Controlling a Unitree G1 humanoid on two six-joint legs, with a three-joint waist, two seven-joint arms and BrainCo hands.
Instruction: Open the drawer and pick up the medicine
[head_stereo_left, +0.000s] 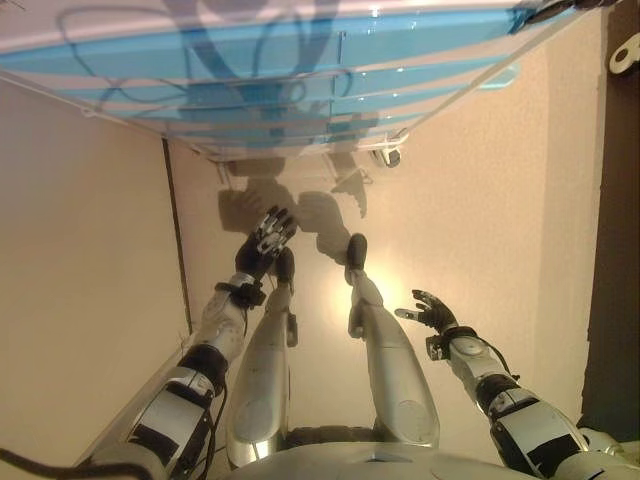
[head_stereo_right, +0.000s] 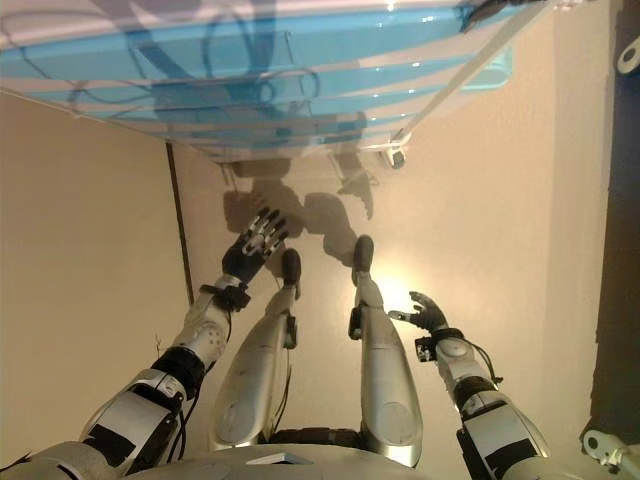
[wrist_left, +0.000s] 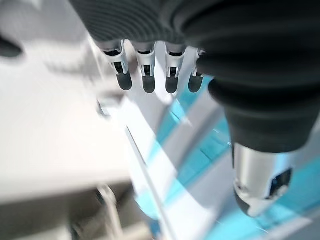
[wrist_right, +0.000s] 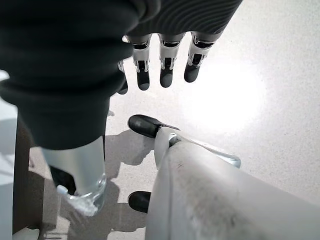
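A white cabinet on casters with translucent blue drawers (head_stereo_left: 300, 70) stands ahead of me, across the top of both eye views. Its drawer fronts look shut. No medicine shows in any view. My left hand (head_stereo_left: 265, 240) is raised in front of the cabinet's lower part, fingers straight and open, holding nothing and apart from it. In the left wrist view its fingers (wrist_left: 145, 75) point at the blue drawer fronts (wrist_left: 200, 150). My right hand (head_stereo_left: 430, 310) hangs low at my right side, fingers relaxed and empty; in the right wrist view (wrist_right: 160, 70) my legs and feet and the floor show past it.
A caster (head_stereo_left: 388, 157) sits under the cabinet's right corner. A dark seam (head_stereo_left: 178, 240) runs along the pale floor on the left. A dark strip (head_stereo_left: 615, 250) borders the floor at the far right.
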